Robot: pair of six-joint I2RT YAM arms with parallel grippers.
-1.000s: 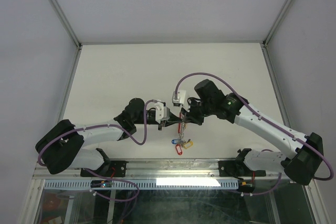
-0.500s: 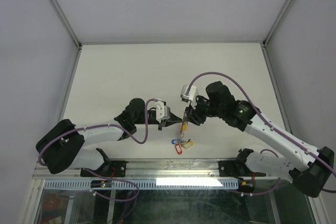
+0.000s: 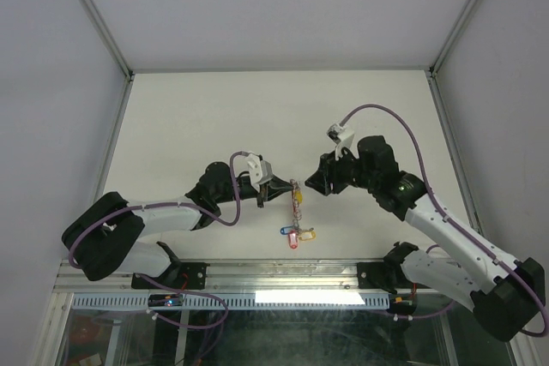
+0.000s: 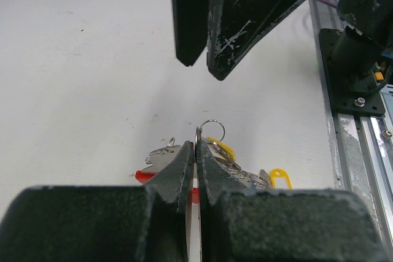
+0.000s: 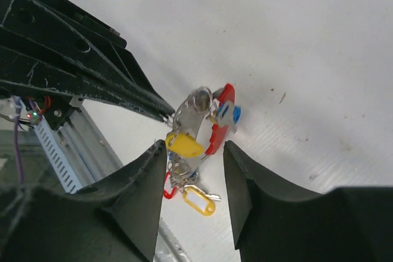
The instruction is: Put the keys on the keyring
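Note:
My left gripper (image 3: 283,192) is shut on the keyring (image 3: 297,198) and holds it well above the table. In the right wrist view the keyring (image 5: 218,128) shows its red arc and grey bar, with a yellow-tagged key (image 5: 184,145) and a blue-tagged key (image 5: 232,113) hanging on it. My right gripper (image 3: 310,183) is open, just right of the keyring and touching nothing. More keys (image 3: 295,236) lie below on the table, one with a yellow tag (image 5: 200,200) and one with a red tag (image 5: 166,188). In the left wrist view the left gripper (image 4: 196,145) pinches thin metal.
The white table (image 3: 214,117) ends at a metal rail (image 3: 292,276) along its near edge, close to the loose keys. Grey walls stand on the left, the right and at the back. The right arm's fingers (image 4: 252,23) fill the top of the left wrist view.
My right gripper has opened, let go of the keyring and drawn back to the right. The left gripper still holds the keyring and has moved it slightly sideways.

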